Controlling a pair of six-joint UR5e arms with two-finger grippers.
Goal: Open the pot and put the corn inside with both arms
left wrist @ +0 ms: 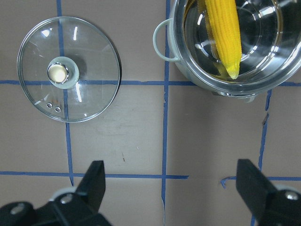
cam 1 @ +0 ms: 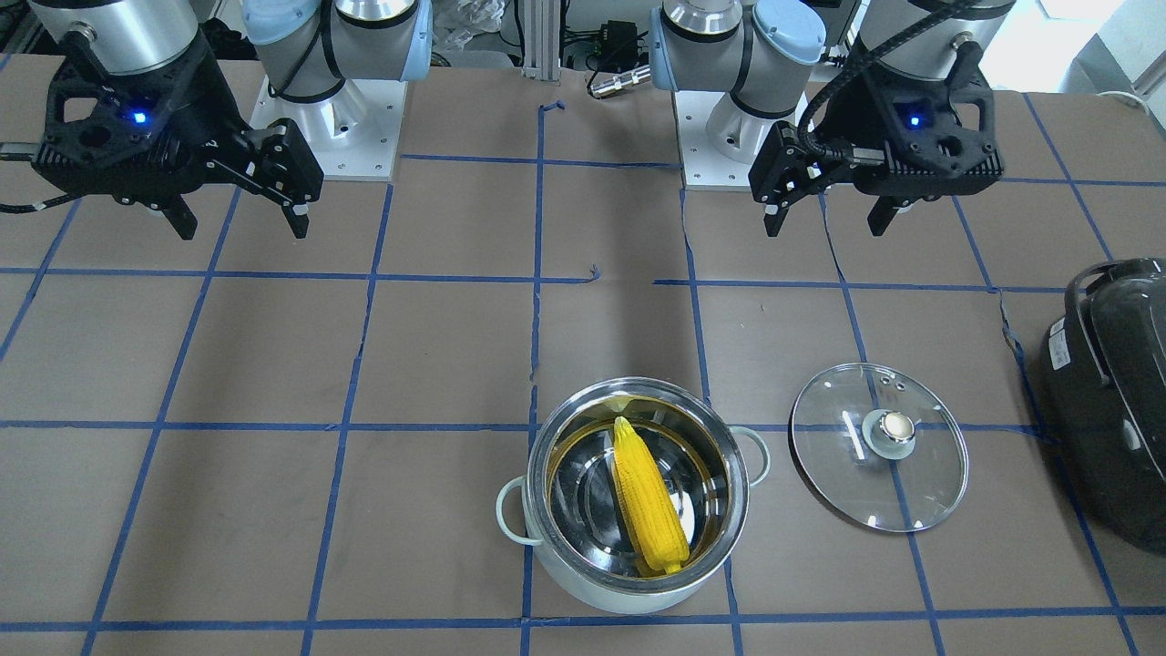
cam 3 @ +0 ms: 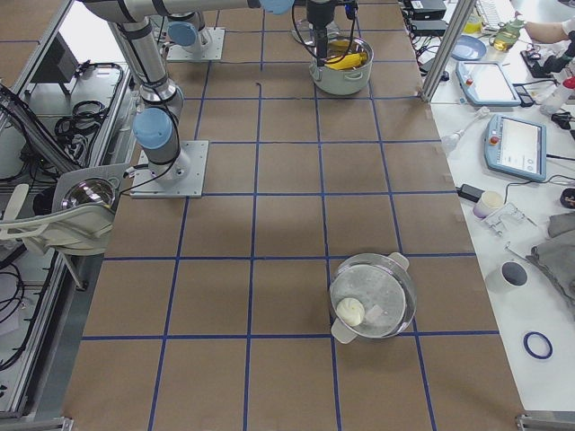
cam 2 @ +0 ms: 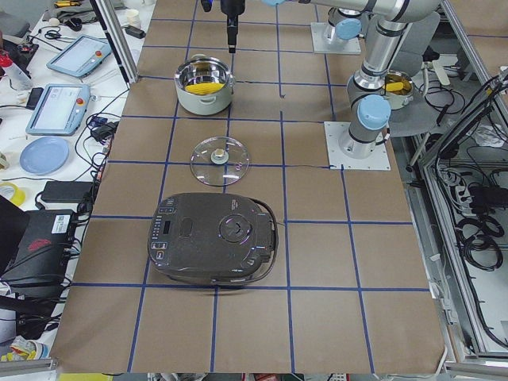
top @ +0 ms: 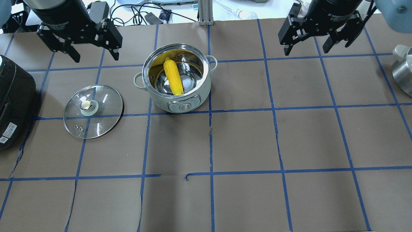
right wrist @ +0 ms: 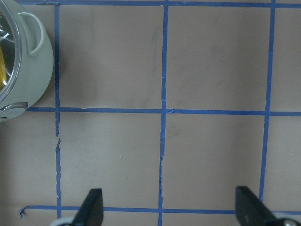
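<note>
Corn (cam 1: 649,506) lies inside the open pot (cam 1: 629,597), slantwise across the steel interior, with its tapered tip toward the robot and its blunt end toward the far wall. Its yellow is mirrored in the polished inner wall. The pot stands upright on the brown table (cam 1: 273,364), inside one square of the blue tape lines (cam 1: 364,425). Its two loop handles point out to either side, and its control panel with a dial (top: 184,106) faces the robot.

The glass lid (cam 1: 879,483) rests flat on the table to the robot's left of the pot, knob up. It lies near the pot but clear of it, not touching. A dark grey appliance (cam 1: 1116,401) sits farther out on that same side, beyond the lid.

The left gripper (cam 1: 827,219) hangs above the table on the robot's side of the pot and to its left. Its jaws are spread wide and hold nothing; its wrist view looks down on both the lid and the pot rim. The right gripper (cam 1: 242,226) hangs at like height, well apart from the pot on its right. Its jaws are likewise spread and empty; its wrist view catches only one handle and a strip of the pot's pale wall at the frame edge. Neither gripper touches the pot, the lid or the corn.
</note>
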